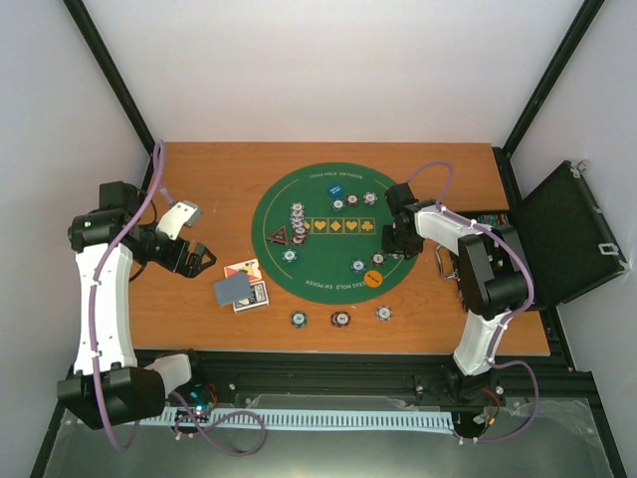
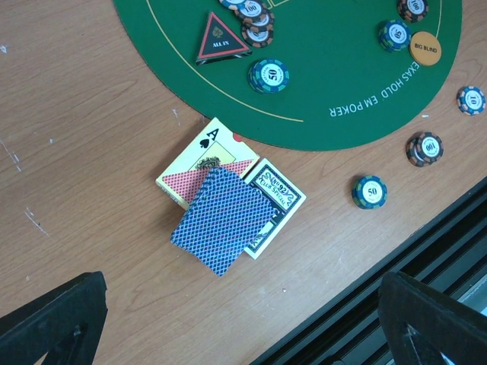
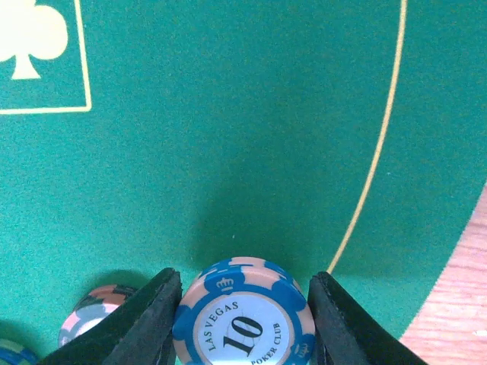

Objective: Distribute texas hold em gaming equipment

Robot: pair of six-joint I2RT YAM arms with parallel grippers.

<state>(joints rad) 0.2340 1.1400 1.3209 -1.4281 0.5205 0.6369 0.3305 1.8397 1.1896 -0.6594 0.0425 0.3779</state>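
- The right tool (image 3: 245, 277) is clenched on a blue-and-pink chip marked 10 (image 3: 243, 319). One black finger (image 3: 156, 315) presses each side of its rim.
- That tool hangs over the right part of the round green mat (image 1: 328, 189), just inside its yellow border line, and the chip's shadow falls on the felt.
- Another pale striped chip (image 3: 95, 308) lies on the mat just left of the tool.
- The left tool (image 2: 242, 283) is released. Its fingers are spread wide with nothing between them, above the wooden table (image 1: 199, 189) left of the mat.
- Below it a blue-backed deck of cards (image 2: 217, 220) lies neatly stacked on the table, just off the mat's edge. It overlaps a yellow-and-red ace-of-spades piece (image 2: 199, 156) and a black-and-white printed piece (image 2: 278, 194).
- A black-red triangular marker (image 2: 221, 39) sits on the mat's left side, next to a cluster of stacked chips (image 1: 296, 214).
- A teal 50 chip (image 2: 268, 75) lies on the mat near the marker.
- An orange disc (image 2: 424, 49) reading BIG BLIND rests near the mat's front edge, and a blue disc (image 1: 339, 187) lies toward the far side.
- Chips sit off the mat on the near table: teal (image 2: 370, 191), brown (image 2: 424, 148) and grey-white (image 2: 471, 99).
- A black case (image 1: 567, 244) stands open at the table's right edge.
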